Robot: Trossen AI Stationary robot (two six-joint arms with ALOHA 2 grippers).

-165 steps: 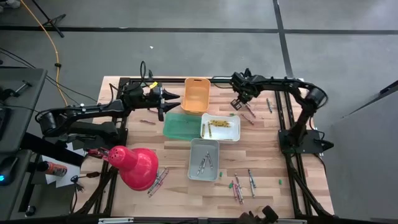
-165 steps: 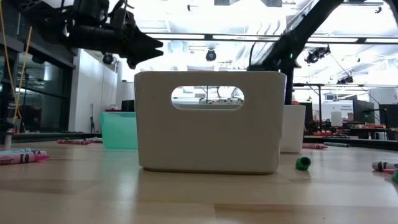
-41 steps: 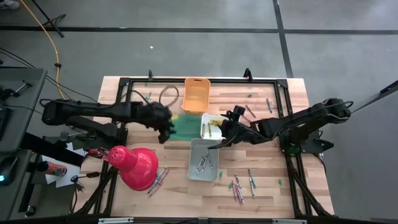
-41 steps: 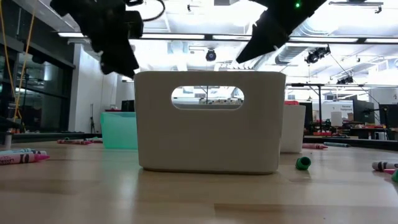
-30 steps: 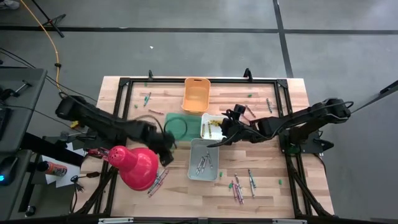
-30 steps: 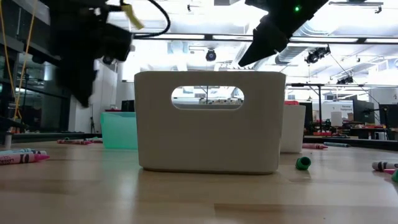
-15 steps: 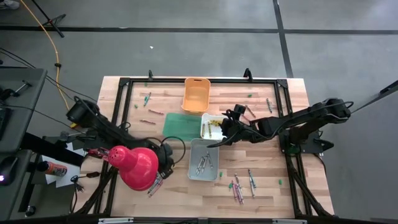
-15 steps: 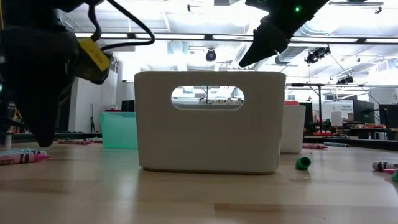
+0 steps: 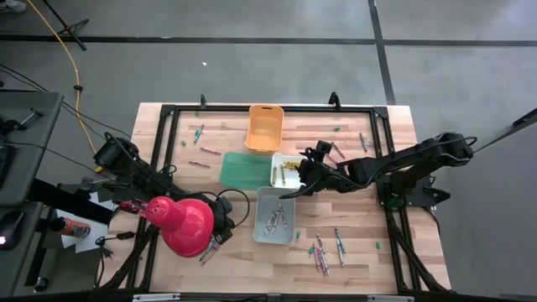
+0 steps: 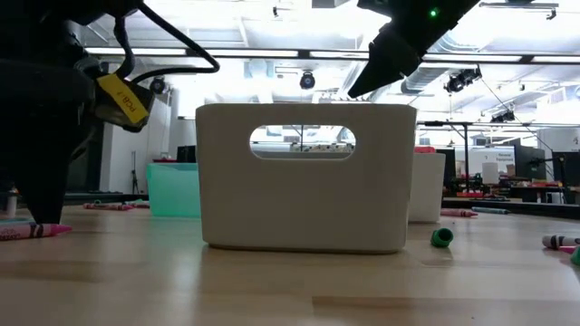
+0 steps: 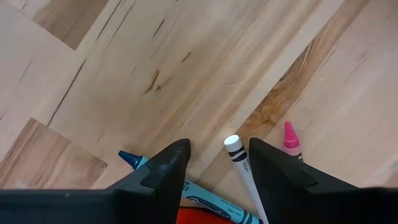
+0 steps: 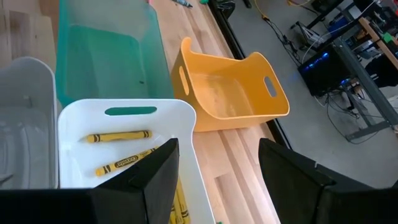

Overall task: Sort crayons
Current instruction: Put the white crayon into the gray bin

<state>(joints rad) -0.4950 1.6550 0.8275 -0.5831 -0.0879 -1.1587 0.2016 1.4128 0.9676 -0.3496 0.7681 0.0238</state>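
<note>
Left gripper (image 11: 214,165): jaws spread, low over loose crayons (image 9: 213,244) by the red lamp (image 9: 180,223), straddling a white crayon (image 11: 239,162), likely to pick.
Right gripper (image 12: 214,165): jaws spread, empty, hovering above white bin (image 12: 74,118) holding yellow crayons (image 12: 118,135).

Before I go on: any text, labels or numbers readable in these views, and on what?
None readable.
Yellow crayons in the white plastic bin: dark wrapper print, too small.
Yellow tag on the left arm's cable: dark marks, blurred.
White crayon between the left gripper fingers: black bands only.
</note>
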